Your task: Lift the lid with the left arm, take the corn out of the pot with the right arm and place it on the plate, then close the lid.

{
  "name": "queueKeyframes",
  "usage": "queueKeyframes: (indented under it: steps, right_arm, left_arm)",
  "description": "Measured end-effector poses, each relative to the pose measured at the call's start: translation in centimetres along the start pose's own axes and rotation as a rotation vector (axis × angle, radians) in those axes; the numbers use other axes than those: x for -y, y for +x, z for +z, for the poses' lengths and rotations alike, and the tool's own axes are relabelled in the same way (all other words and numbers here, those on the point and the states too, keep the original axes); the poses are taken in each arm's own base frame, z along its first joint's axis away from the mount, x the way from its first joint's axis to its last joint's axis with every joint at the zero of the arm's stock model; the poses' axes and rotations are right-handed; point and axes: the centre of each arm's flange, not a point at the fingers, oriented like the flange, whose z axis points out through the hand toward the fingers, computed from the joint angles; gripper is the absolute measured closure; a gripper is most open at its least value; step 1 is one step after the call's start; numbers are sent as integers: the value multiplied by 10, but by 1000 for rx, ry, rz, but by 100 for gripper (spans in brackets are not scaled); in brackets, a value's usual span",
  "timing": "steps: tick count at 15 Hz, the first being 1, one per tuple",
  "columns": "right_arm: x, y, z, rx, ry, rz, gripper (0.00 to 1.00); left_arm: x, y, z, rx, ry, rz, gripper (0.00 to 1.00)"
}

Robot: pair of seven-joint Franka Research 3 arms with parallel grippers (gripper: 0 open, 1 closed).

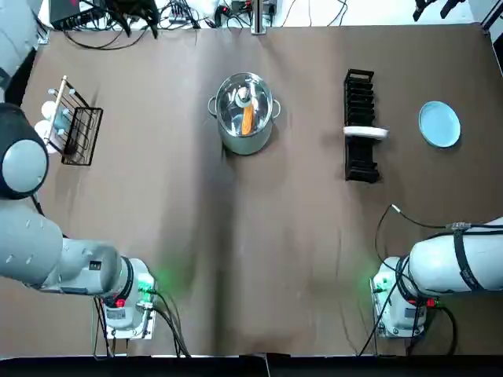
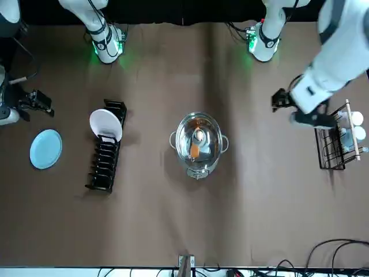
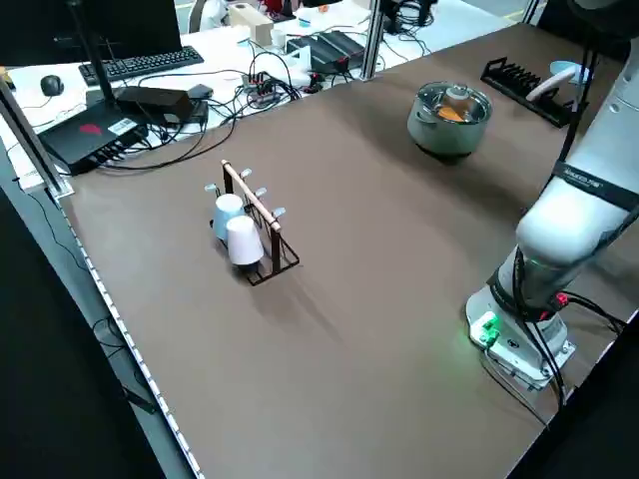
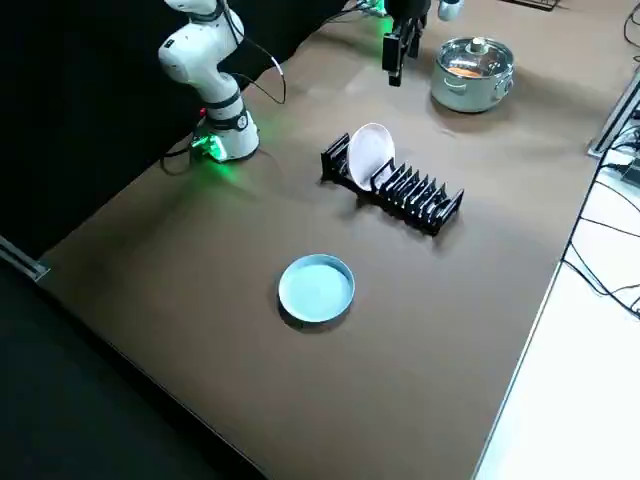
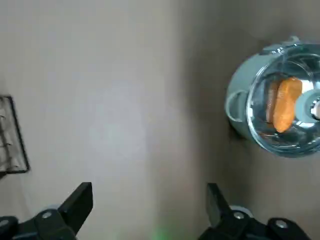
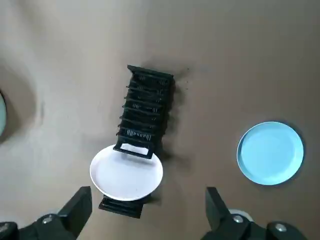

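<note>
The table [image 1: 236,259] carries one pot [image 1: 244,144] under one glass lid [image 1: 232,104], with one corn [image 1: 247,119] inside. There are two plates: one blue plate [image 1: 439,124] lying flat near the right edge, and one white plate [image 1: 365,133] standing in the single black dish rack [image 1: 360,94]. Near the left edge stands one wire rack [image 1: 78,135] holding two cups [image 3: 240,239] (one pale blue and one white, as far as can be counted). Two arms stand at the near edge, the left arm [image 1: 71,263] and the right arm [image 1: 448,263].
</note>
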Motion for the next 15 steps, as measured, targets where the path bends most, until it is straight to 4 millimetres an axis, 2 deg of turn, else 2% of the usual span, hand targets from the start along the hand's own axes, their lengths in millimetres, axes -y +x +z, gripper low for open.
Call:
queueKeyframes:
  steps: [4,7,8,12,15]
  right_arm:
    - [1,0,0,0,0,-1,0]
    - [2,0,1,2,0,-4,0]
    - [4,0,2,4,1,-7,0]
    - [4,0,2,4,1,-8,0]
    - [4,0,2,5,1,-8,0]
  left_arm:
    - [-102,4,51,58,12,8,0]
    - [-172,14,91,32,-7,-14,0]
    - [-206,21,118,3,-30,-31,0]
    - [-262,30,164,-66,-92,-51,0]
    - [-283,35,192,-96,-121,-38,0]
